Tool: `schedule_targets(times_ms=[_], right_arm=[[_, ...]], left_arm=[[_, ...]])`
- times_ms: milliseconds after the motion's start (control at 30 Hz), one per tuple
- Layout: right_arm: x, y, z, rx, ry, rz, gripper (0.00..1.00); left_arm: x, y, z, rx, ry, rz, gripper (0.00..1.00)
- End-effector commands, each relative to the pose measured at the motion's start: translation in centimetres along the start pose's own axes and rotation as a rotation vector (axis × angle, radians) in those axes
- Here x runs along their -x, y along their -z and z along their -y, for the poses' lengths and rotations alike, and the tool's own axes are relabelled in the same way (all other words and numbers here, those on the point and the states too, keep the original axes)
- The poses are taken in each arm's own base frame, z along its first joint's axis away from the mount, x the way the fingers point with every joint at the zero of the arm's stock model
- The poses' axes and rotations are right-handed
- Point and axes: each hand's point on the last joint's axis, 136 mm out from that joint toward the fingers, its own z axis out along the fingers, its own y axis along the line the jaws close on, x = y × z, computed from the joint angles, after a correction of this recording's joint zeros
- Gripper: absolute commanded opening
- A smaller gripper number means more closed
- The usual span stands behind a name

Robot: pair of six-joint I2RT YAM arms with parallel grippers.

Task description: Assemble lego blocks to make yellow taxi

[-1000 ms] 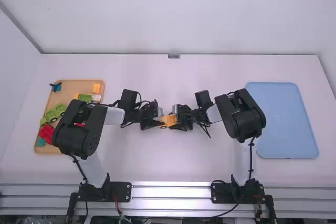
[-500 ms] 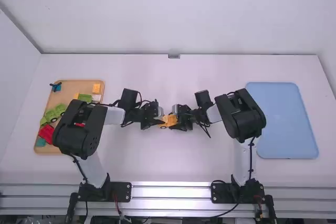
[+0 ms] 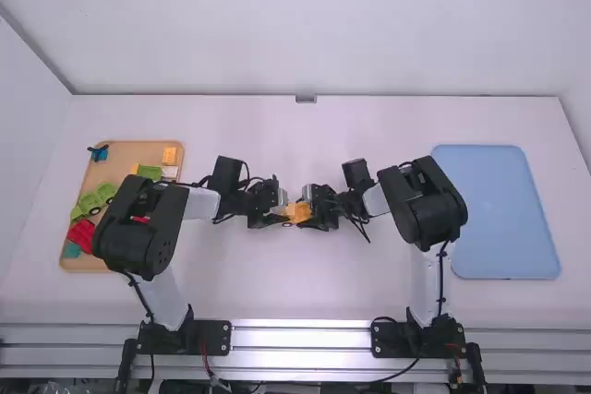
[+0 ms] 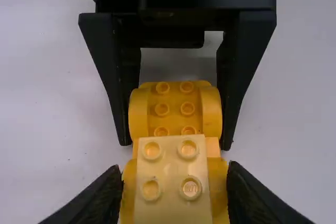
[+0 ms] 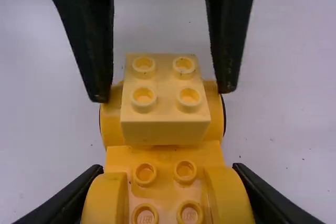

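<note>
Near the middle of the table, my left gripper and my right gripper face each other across a small yellow car. On one end of the car sits a pale yellow 2x2 block. My left gripper straddles that end, and in the right wrist view gaps show between its fingers and the pale block. From the opposite end, my right gripper is shut on the curved fenders of the car, whose studs show between them.
At the left, a wooden tray holds green vehicle pieces, a red piece, a yellow block and several others, partly beneath the left arm. An empty blue tray lies at the right, beside the right arm.
The left gripper's fingers have shifted slightly around the car, and the yellow shape between the grippers looks a little different. Both arms have otherwise stayed in place.
</note>
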Motion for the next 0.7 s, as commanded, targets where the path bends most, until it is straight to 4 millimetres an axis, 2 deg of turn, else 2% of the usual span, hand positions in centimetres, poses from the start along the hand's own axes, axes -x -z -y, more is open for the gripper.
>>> schedule_targets(times_ms=[0,33,167,267,300,367,433,467,567,667], right_arm=[[-0.1,0.0,-0.3,-0.002,-0.007,-0.017,0.58],[-0.1,0.0,-0.3,-0.002,-0.007,-0.017,0.58],[-0.1,0.0,-0.3,-0.002,-0.007,-0.017,0.58],[-0.1,0.0,-0.3,-0.002,-0.007,-0.017,0.58],[-0.1,0.0,-0.3,-0.002,-0.007,-0.017,0.59],[-0.1,0.0,-0.3,-0.002,-0.006,-0.016,0.59],[-0.1,0.0,-0.3,-0.002,-0.006,-0.016,0.59],[-0.1,0.0,-0.3,-0.002,-0.006,-0.016,0.58],[-0.1,0.0,-0.3,-0.002,-0.006,-0.016,0.58],[-0.1,0.0,-0.3,-0.002,-0.007,-0.016,0.58]], left_arm=[[0.3,-0.3,0.4,-0.017,-0.008,0.017,0.52],[0.3,-0.3,0.4,-0.017,-0.008,0.017,0.52],[2.3,0.7,0.4,-0.044,-0.024,0.135,0.52],[4.2,2.2,0.2,-0.049,-0.048,0.230,0.52],[4.2,2.2,0.1,-0.048,-0.050,0.234,0.52],[4.3,2.6,-0.3,-0.033,-0.059,0.245,0.40],[3.1,2.3,-0.7,-0.006,-0.028,0.178,0.02],[2.8,2.2,-0.8,-0.001,-0.016,0.162,0.02],[0.3,0.8,-1.0,0.028,0.084,0.033,0.02],[-1.1,-0.4,0.4,-0.015,0.100,-0.015,0.02]])
